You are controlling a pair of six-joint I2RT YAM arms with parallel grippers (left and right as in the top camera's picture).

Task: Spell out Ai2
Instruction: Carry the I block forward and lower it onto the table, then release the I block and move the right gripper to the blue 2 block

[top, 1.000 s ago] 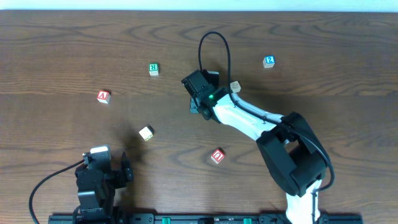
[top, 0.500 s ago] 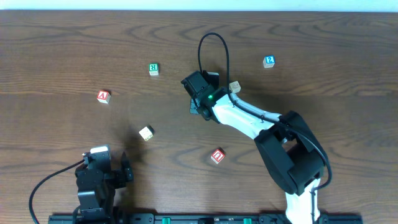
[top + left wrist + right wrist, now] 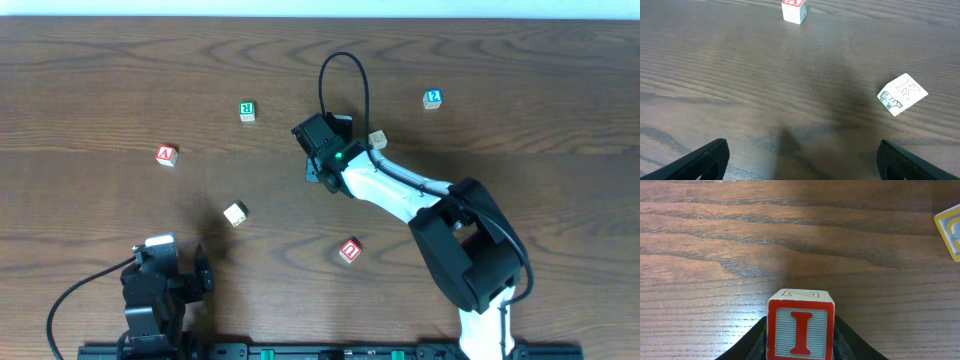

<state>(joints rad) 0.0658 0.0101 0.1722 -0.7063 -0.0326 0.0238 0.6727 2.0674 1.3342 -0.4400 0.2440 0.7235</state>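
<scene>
Right wrist: right gripper [image 3: 800, 347] opens around I cube [image 3: 800, 326]; open table [image 3: 790, 240] ahead. Left wrist: left gripper [image 3: 802, 159] splayed.

Bright, even light, soft shadows on the table [image 3: 740, 75] (faint sheen in wrist views).

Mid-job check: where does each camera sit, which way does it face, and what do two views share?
Overhead: above the table, facing straight down; left arm and right arm show.
Left wrist: low, facing across the table at A cube and K cube; open left pincer's tips at bottom corners.
Right wrist: facing the I cube loose in the opening right pincer.
Shared: overhead and left wrist both show the A cube.
</scene>
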